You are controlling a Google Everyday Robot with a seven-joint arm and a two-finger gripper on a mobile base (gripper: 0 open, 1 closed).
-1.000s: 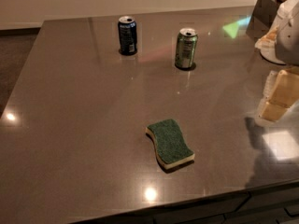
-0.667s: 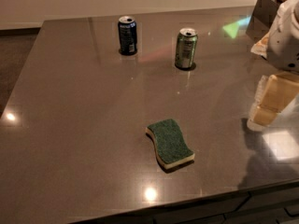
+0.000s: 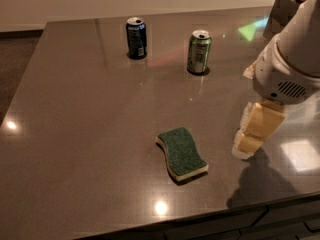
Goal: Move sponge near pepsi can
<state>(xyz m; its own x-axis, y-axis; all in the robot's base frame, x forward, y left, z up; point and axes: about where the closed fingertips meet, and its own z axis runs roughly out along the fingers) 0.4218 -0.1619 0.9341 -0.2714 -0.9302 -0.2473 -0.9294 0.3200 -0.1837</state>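
Note:
The sponge [image 3: 182, 153] lies flat on the grey table near its front edge, green scouring side up over a pale yellow layer. The pepsi can [image 3: 136, 38], dark navy with a silver top, stands upright at the back of the table, far from the sponge. My gripper [image 3: 252, 131] hangs at the right, pale yellow fingers pointing down, a little to the right of the sponge and well above the table. It holds nothing that I can see.
A green soda can [image 3: 199, 52] stands upright right of the pepsi can. The table [image 3: 75, 134] has a glossy surface with light glints. A box-like object [image 3: 285, 6] sits at the back right corner. The front edge runs just below the sponge.
My arm and gripper have moved left, from the table's right edge toward the sponge. The sponge and both cans have not moved.

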